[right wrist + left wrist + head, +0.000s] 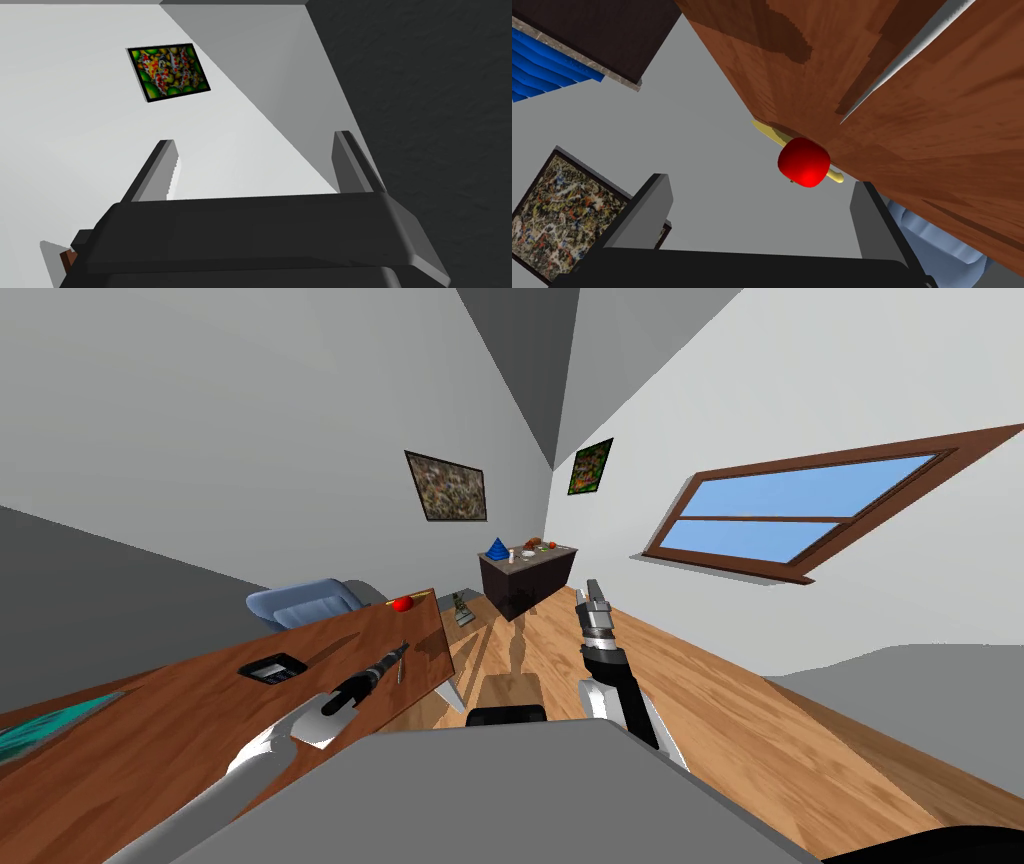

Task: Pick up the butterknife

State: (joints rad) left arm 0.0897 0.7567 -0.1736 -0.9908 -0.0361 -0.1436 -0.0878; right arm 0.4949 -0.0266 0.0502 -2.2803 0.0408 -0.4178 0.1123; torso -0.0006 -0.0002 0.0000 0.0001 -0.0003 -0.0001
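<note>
Grey, blade-like fingers of left gripper: spread wide, nothing between them, nothing touched. Gripper held low over the far half of a wooden table, pointing along it toward the far edge.

Item ahead of the fingers: red apple, round and glossy, at the table's far edge. Apart from both fingers, nearer the one on the armchair side.

Item behind the apple: butterknife, pale yellow, slender, lying flat along the table's far edge. Middle hidden by the apple, one end showing on each side. Whether apple and butterknife touch cannot be told. Well clear of the left gripper.

On the table, nearer the robot: small dark flat device, near the left forearm; teal flat item at the near end.

Beyond the table: blue armchair, close to the far edge. Speckled painting on the grey wall. Dark sideboard in the corner, bearing a blue cone and other pieces too small to name.

Other arm: right gripper, fingers parted, empty. Arm raised over the wooden floor, to the right of the table and well apart from it.
</note>
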